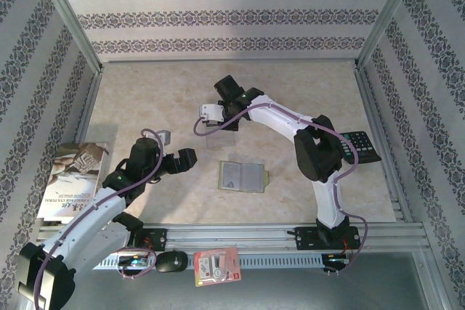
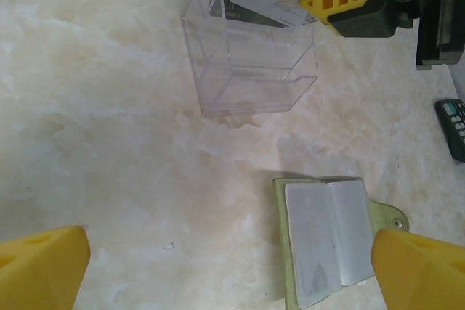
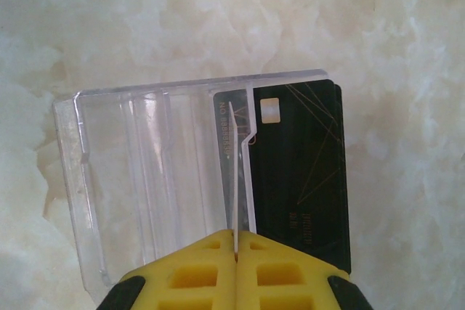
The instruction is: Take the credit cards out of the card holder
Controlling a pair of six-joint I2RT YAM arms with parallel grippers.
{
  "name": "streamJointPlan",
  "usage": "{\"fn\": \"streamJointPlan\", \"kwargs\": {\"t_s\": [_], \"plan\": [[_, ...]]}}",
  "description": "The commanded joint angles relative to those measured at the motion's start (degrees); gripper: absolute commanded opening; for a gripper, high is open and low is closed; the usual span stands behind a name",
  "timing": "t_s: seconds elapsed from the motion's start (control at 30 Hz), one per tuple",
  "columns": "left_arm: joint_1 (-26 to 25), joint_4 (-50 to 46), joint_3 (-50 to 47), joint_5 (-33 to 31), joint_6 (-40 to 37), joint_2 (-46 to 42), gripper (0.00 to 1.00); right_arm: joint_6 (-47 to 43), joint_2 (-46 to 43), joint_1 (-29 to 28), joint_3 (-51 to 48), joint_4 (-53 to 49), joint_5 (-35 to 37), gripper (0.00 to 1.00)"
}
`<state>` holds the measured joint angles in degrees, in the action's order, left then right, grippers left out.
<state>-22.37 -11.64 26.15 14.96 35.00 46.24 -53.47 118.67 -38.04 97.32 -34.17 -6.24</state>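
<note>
The olive-green card holder (image 1: pixel 243 176) lies open and flat on the marble table, its pale pockets (image 2: pixel 327 241) facing up. My right gripper (image 3: pixel 236 248) is shut on a pale credit card (image 3: pixel 235 172), seen edge-on and held upright over a clear plastic box (image 3: pixel 145 186). A black credit card (image 3: pixel 298 179) with thin pale lines stands in the box's right end. My left gripper (image 1: pixel 180 165) hovers open to the left of the holder, nothing between its yellow fingertips (image 2: pixel 40 266). From the left wrist the pale card (image 2: pixel 272 1) shows above the box (image 2: pixel 251 70).
A book (image 1: pixel 76 179) lies at the table's left edge and a black calculator (image 1: pixel 361 147) at the right. A red-and-white packet (image 1: pixel 216 266) and a small black object (image 1: pixel 172 260) sit on the front rail. Patterned walls close in three sides.
</note>
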Motion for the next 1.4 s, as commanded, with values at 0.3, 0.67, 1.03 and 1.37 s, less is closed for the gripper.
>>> {"fn": "streamJointPlan", "kwargs": {"t_s": [0.3,0.67,1.03,1.37], "plan": [[1.6,3.3,-0.1,2.1,0.7,0.8,0.99,0.0,-1.3,-1.9,-1.3,0.4,-1.0,0.0],[2.1,5.5,-1.4,3.5,2.0,1.2,0.99,2.3,-2.3,-2.0,-4.3,12.1,4.3,0.24],[2.3,7.2,-2.3,1.1,4.8,-1.0,0.99,19.5,-6.3,-1.7,-1.8,17.3,-1.9,0.28],[2.8,16.3,-7.4,0.5,7.5,-3.9,0.99,60.4,-13.6,-1.3,-6.9,14.2,-4.3,0.08]]}}
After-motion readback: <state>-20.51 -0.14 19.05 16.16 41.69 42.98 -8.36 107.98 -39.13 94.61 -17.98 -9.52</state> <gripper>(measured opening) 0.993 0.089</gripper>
